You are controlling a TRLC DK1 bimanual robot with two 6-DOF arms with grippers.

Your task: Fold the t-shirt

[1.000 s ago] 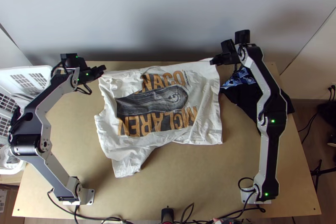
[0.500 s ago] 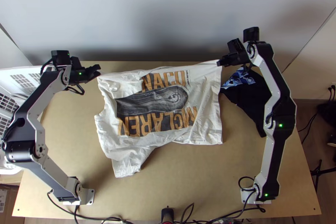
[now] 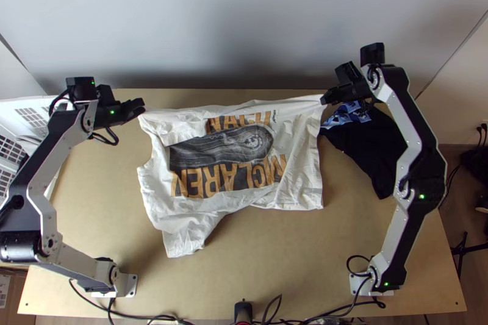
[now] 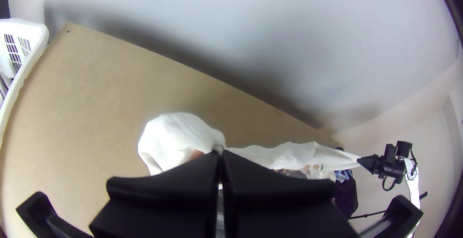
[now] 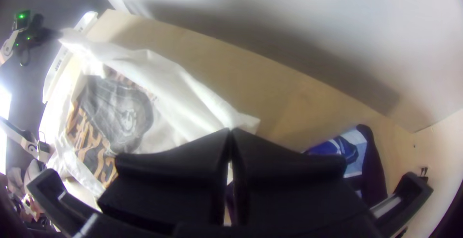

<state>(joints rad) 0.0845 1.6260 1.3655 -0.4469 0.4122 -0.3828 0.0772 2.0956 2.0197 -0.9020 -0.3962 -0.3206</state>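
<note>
The left gripper (image 3: 141, 107) was closed tight on the t-shirt (image 3: 222, 169), nipping it at the far corner on the left side. The right gripper (image 3: 324, 99) was clenched as well, its fingertips pinching the far right corner. In the left wrist view the two black fingers (image 4: 166, 185) met, with white cloth gathered at their tips; in the right wrist view the other pair (image 5: 178, 165) came together on the shirt in the same way.

Between the two grippers the far edge ran fairly taut, a pale band of cloth hiding part of the upper row of orange lettering (a big, loud print, with a dark picture in the middle of it). The rest of the t-shirt lay spread and wrinkled on the wooden table (image 3: 287, 258), towards its far side, the graphic facing up. One narrower part stuck out towards the near edge, on the left.

Just beside the shirt, on the right, lay a dark cloth (image 3: 363, 154) with a blue and white pattern, bunched rather than flat. A white basket (image 3: 29, 104) with slotted sides stood at the left of the table, partly behind the left arm.
</note>
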